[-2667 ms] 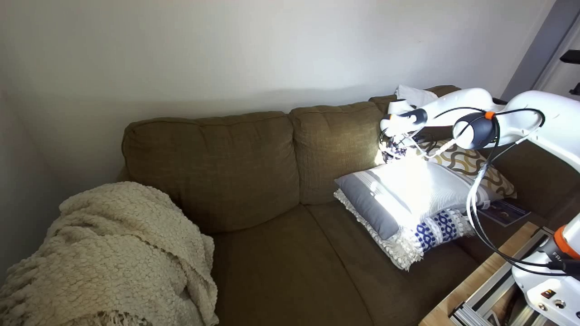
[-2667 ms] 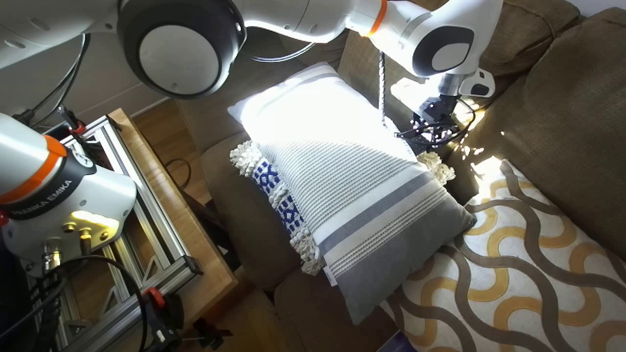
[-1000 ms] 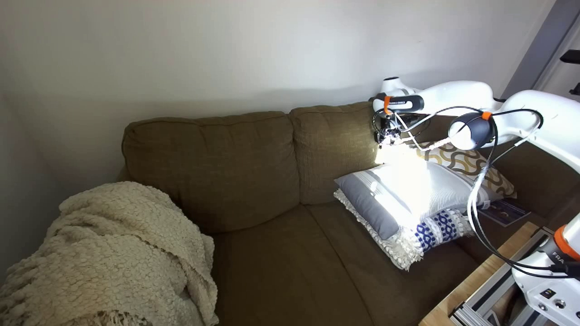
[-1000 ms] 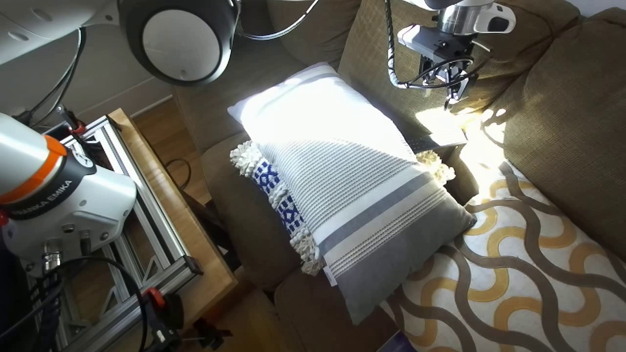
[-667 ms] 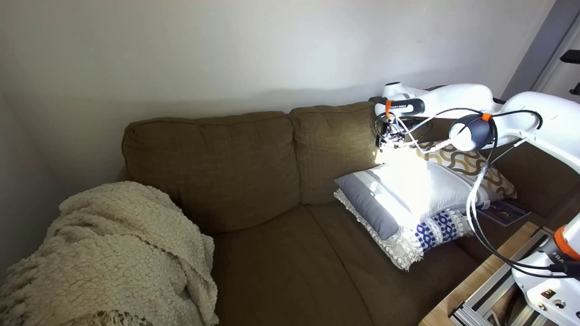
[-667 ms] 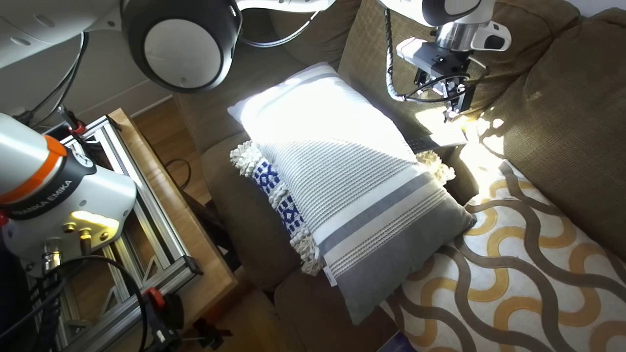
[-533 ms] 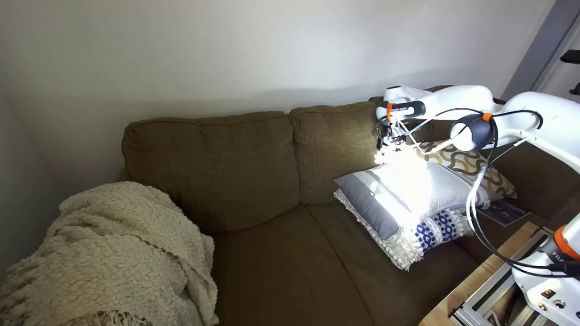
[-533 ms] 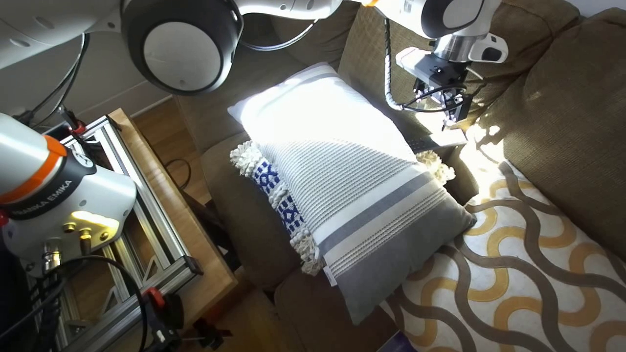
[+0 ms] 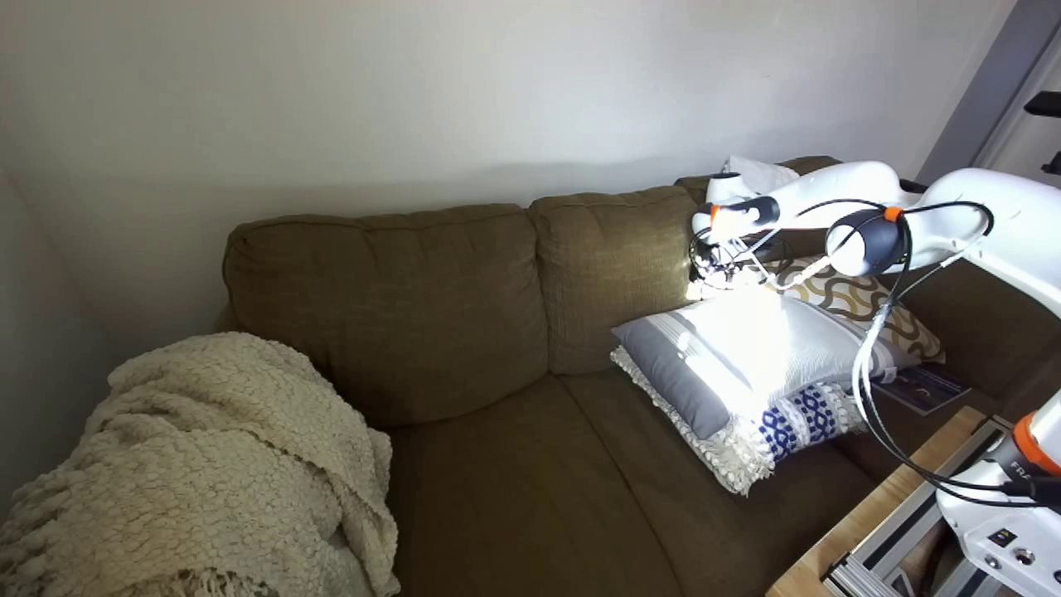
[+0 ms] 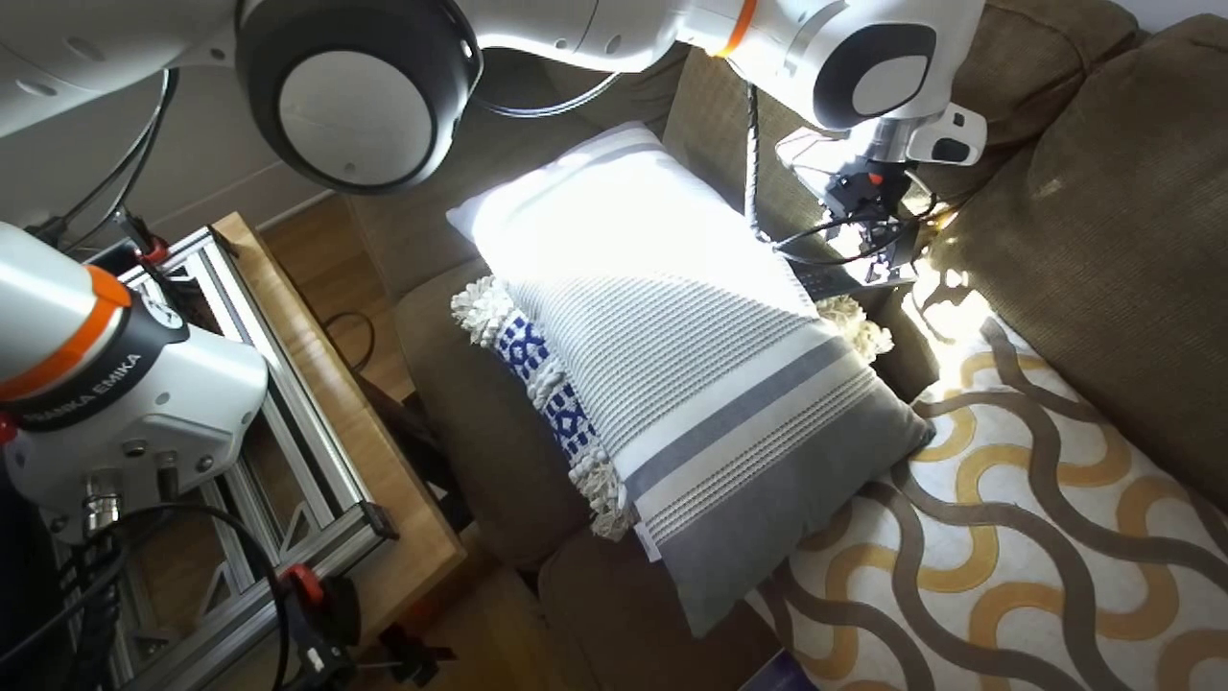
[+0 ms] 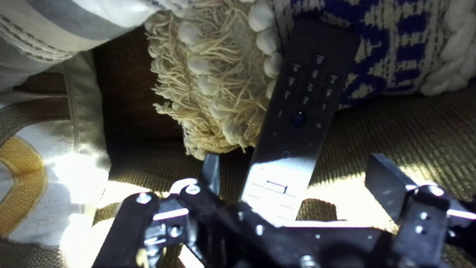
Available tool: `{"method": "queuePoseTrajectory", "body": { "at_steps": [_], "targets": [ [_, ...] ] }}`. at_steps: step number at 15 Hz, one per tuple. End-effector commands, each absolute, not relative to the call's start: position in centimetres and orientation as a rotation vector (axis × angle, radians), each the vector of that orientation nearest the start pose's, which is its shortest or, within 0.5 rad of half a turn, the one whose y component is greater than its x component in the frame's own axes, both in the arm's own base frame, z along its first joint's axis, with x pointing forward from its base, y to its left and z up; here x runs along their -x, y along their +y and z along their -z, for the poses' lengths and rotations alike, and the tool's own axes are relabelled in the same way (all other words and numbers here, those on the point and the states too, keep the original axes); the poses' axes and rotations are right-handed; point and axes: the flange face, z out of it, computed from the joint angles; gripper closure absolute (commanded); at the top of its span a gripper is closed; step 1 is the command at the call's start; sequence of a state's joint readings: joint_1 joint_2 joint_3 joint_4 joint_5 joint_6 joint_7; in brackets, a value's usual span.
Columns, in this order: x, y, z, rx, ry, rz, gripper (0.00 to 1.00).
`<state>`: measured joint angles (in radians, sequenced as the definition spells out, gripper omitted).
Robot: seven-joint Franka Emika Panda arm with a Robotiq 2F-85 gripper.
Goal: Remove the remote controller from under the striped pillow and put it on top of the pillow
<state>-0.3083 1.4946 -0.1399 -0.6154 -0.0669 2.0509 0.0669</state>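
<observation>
Seen from the wrist, the gripper (image 11: 293,162) stands along the edge at six o'clock, its fingers (image 11: 211,173) spread well apart, one at seven o'clock and its mate at four. Between them lies the black remote controller (image 11: 295,130), ungripped, a gap showing on either side, slanting from one o'clock down to five. Its brightly lit near end passes behind the gripper's body. Its far end, in shadow, overlaps a fringed pillow (image 11: 401,48), blue on white, whose cream tassels (image 11: 210,89) hang at eleven. In an exterior view the striped pillow (image 10: 700,336) lies on top of the fringed one, and the remote controller shows just past its edge, at two o'clock from the striped one's middle, by the gripper; whether any of it is tucked beneath I cannot tell. A pillow with brown and yellow waves (image 10: 1017,537) lies at four o'clock. In an exterior view the brown sofa (image 9: 506,497) fills six o'clock, a knobbly cream blanket (image 9: 249,464) is heaped at eight, and the white arm (image 9: 1015,220) stands at three
</observation>
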Motion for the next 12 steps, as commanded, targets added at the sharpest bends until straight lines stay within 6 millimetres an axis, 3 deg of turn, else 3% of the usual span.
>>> {"method": "queuePoseTrajectory", "body": {
  "at_steps": [1,7,8,12],
  "targets": [
    [-71.5,-28.6,-2.3,3.283,0.623,-0.138,0.0],
    [-70.7,-28.4,-0.5,3.283,0.614,-0.146,0.0],
    [-71.2,-28.2,-1.4,3.272,0.591,-0.16,0.0],
    [-71.1,-28.3,-1.2,3.273,0.591,-0.156,0.0]
  ]
}}
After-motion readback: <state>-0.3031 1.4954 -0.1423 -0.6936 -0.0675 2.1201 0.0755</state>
